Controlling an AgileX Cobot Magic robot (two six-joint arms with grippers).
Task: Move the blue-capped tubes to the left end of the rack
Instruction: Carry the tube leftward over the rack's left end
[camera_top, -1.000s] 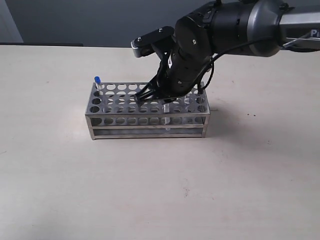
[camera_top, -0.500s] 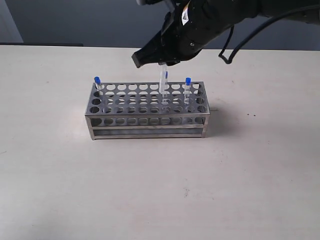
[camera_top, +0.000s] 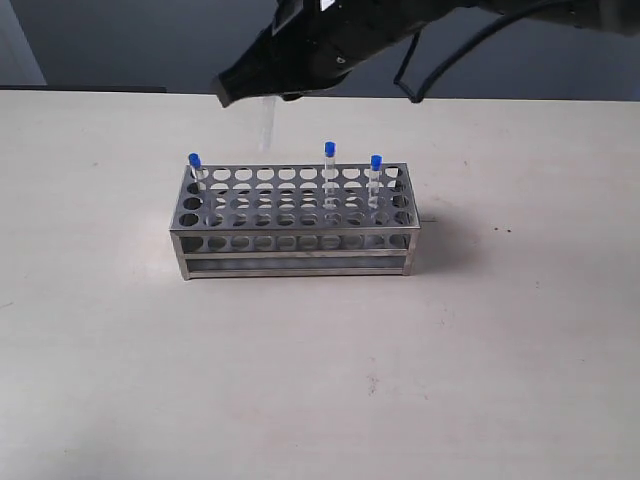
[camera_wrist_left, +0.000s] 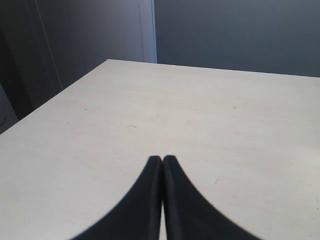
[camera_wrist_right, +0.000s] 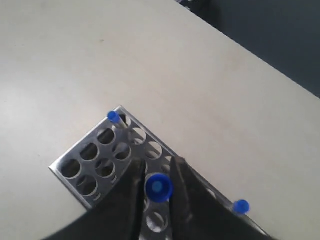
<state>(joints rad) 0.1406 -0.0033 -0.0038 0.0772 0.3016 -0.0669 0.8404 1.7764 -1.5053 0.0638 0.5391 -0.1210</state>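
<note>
The right gripper (camera_top: 264, 97) is clamping a slim clear blue-capped tube (camera_top: 266, 122) in the air above the shiny perforated steel rack (camera_top: 296, 240). The rack is sitting on the pale bench (camera_top: 300, 380) nearer its far edge and holding three other blue-capped tubes (camera_top: 329, 172). The left gripper (camera_wrist_left: 162, 161) is resting closed and empty.

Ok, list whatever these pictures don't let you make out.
- Held tube: exterior view, cap hidden by the right arm; body faint against the table.
- Right wrist view: only its cap shows; the cap hides the body.
- Rack: right wrist view, one end cut off by the frame edge and fingers.
- Left fingers: absent from the exterior view, so their place relative to the rack is unknown.
</note>
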